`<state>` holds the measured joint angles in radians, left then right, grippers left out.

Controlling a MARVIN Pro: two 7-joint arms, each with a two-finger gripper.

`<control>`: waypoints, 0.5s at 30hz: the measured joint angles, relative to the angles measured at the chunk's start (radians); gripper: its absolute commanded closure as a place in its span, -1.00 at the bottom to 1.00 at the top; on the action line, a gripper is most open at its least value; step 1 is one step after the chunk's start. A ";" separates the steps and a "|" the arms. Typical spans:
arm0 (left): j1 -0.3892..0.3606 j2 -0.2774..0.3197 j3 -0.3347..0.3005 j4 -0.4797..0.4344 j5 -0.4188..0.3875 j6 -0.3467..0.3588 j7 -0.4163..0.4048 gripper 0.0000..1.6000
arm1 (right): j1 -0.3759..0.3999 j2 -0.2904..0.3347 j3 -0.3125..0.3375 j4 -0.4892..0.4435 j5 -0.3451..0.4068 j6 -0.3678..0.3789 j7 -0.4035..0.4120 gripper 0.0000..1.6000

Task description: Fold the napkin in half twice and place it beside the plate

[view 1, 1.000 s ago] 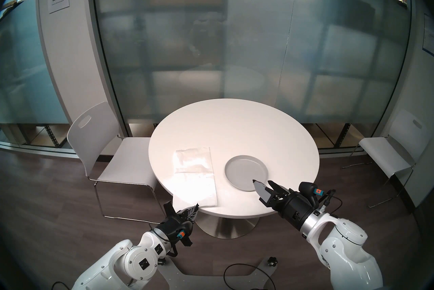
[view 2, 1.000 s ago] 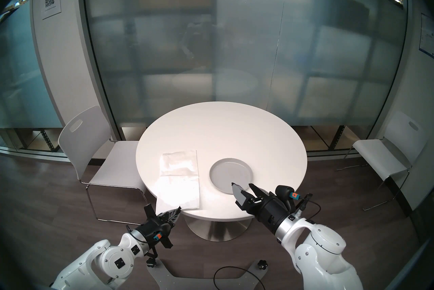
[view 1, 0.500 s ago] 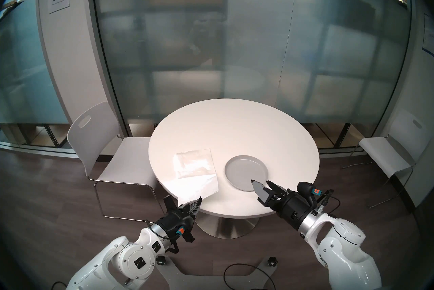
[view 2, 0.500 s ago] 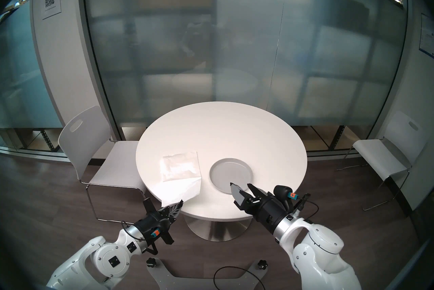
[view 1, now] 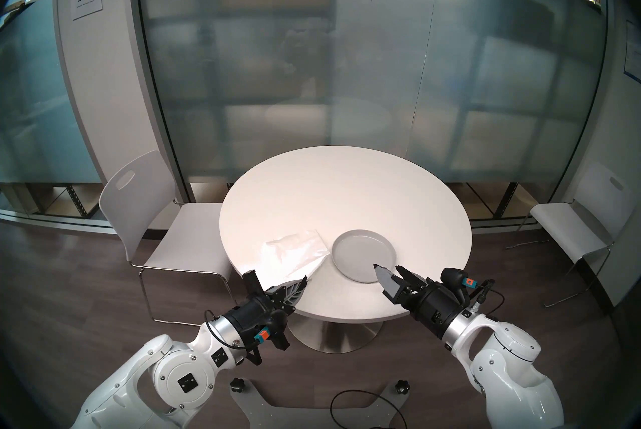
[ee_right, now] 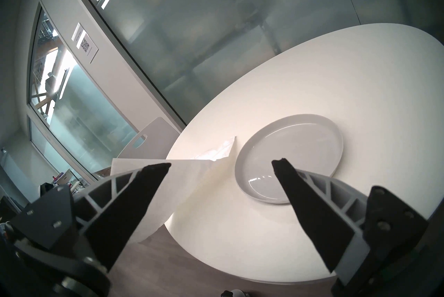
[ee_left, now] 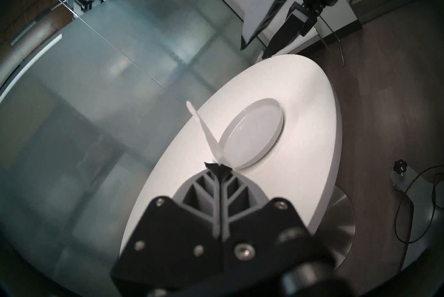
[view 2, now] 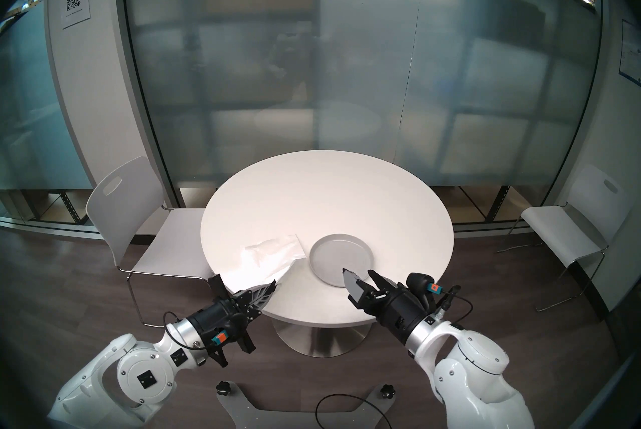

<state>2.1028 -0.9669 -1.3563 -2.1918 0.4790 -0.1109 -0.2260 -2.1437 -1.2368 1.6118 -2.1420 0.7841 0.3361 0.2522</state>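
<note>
**Thin sheet pinched at middle of near edge, mid-fold**

We judge the napkin [view 1: 295, 253] v. light, limp and crinkly, w/ no stiffness, prob. easy to tear or slip. Best hold is a corner or edge, as we have it now: the left gripper [view 1: 304, 280] is clamped on the middle of the sheet's near edge, lifting it above the table [view 1: 347, 181]. In the left wrist view the paper rises thin from between the closed tips [ee_left: 217, 165]. The far part is lifted off the table just left of the plate [view 1: 363, 254], its right corner almost touching the rim; we can't tell if they meet. The right gripper [view 1: 387, 269] hangs spread wide and empty over the plate's near edge.

Vs 1 s ago: the sheet lay flat then, its near edge overhanging the table; now that end is raised and swung toward the plate, and the left gripper has moved up and right. The right gripper and plate are unchanged.
</note>
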 measured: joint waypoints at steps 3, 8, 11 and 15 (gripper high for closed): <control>0.004 0.008 -0.012 -0.036 -0.020 -0.003 -0.016 1.00 | 0.000 0.000 0.003 0.000 0.000 0.000 0.001 -1.00; 0.008 0.014 -0.033 -0.096 -0.063 0.004 -0.047 1.00 | -0.001 -0.001 0.007 0.000 0.000 -0.001 0.004 -1.00; 0.005 0.016 -0.050 -0.133 -0.105 0.034 -0.080 1.00 | -0.001 -0.001 0.010 0.000 0.001 -0.001 0.007 -1.00; -0.015 0.018 -0.073 -0.159 -0.166 0.086 -0.134 1.00 | -0.003 -0.002 0.013 -0.001 0.001 -0.002 0.011 -1.00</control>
<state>2.0874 -0.9490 -1.4294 -2.3513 0.3129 -0.0245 -0.3604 -2.1470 -1.2385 1.6246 -2.1427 0.7849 0.3337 0.2637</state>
